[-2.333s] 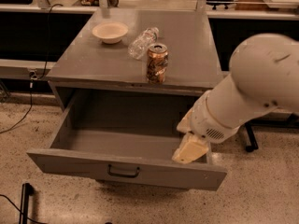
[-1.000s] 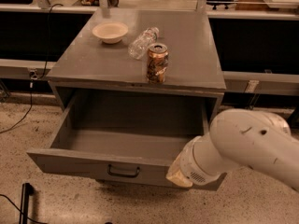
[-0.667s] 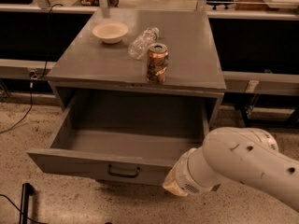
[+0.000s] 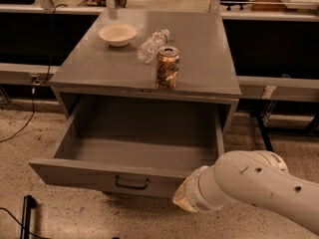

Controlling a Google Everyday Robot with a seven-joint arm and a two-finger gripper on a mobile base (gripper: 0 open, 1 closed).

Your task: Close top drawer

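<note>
Grey, deep top drawer [image 4: 134, 153], pulled far out of the cabinet toward the camera. Shows a bare grey bottom and a plain tall front panel with one small dark bail handle [image 4: 132, 183] at the centre. Hangs open under the front edge of the tabletop [image 4: 204, 49], not yet pushed in.

On the tabletop, toward the back left, a shallow cream bowl [image 4: 117, 34]. Just to the right of it, a clear plastic bottle [image 4: 152, 45] lying on its side, apart from the bowl. In front of the bottle and near the front edge, an upright drink can [image 4: 167, 67] with orange and brown print, close to the bottle's lower end.

Enters from the lower right: a thick white arm [image 4: 259, 183], rounded, with small dark holes. Ends in the gripper [image 4: 185, 197], tan in colour, low at the right end of the drawer's front panel and well to the right of the handle. Cannot tell whether touching the panel or only just before it. Open or closed: cannot tell either.

Below all this, a speckled floor [image 4: 75, 218].
</note>
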